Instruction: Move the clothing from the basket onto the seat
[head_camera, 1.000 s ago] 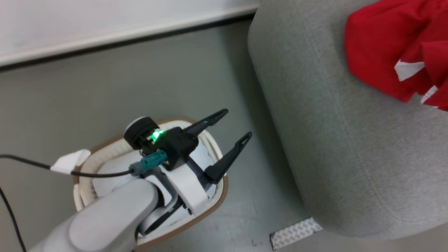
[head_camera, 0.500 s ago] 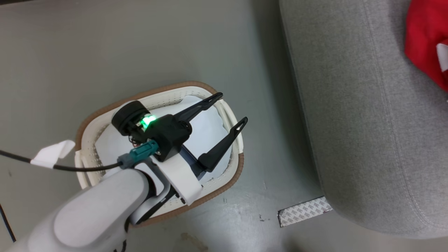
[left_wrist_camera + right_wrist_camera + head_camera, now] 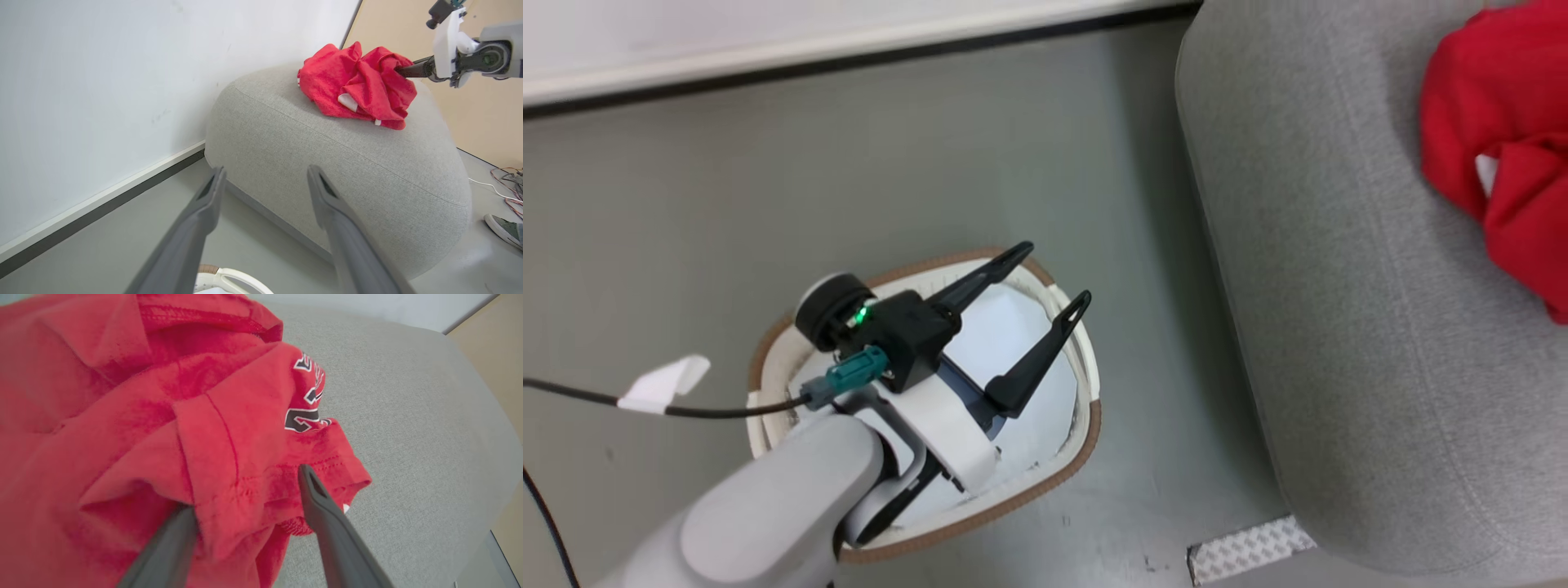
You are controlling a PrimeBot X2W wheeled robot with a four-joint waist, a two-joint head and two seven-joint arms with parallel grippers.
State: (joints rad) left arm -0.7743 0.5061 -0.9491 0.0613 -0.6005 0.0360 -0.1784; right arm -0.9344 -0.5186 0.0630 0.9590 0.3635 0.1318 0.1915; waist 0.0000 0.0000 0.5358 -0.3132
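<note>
The clothing point(image 3: 355, 85), a crumpled bright red heap with lettering and white cuffs, lies on top of the light grey seat point(image 3: 347, 163). In the head view the clothing point(image 3: 1494, 163) sits at the upper right of the seat point(image 3: 1339, 327). My right gripper point(image 3: 245, 490) is open, its fingers spread around a loose fold of the clothing point(image 3: 122, 416) that rests on the seat point(image 3: 408, 396). My left gripper point(image 3: 1054, 272) hangs open and empty above the white basket point(image 3: 1086, 425). In its own view, the left gripper point(image 3: 265, 169) points at the seat.
A pale flat pad point(image 3: 1013, 335) lines the basket. A white wall with a dark baseboard point(image 3: 849, 61) runs behind. A textured tape patch point(image 3: 1250, 551) lies on the grey floor by the seat. A shoe point(image 3: 504, 230) and loose wires point(image 3: 510, 175) lie beyond the seat.
The head camera has swung, shifting the whole picture. The left gripper stays open over the basket, and the red clothing still lies on the seat.
</note>
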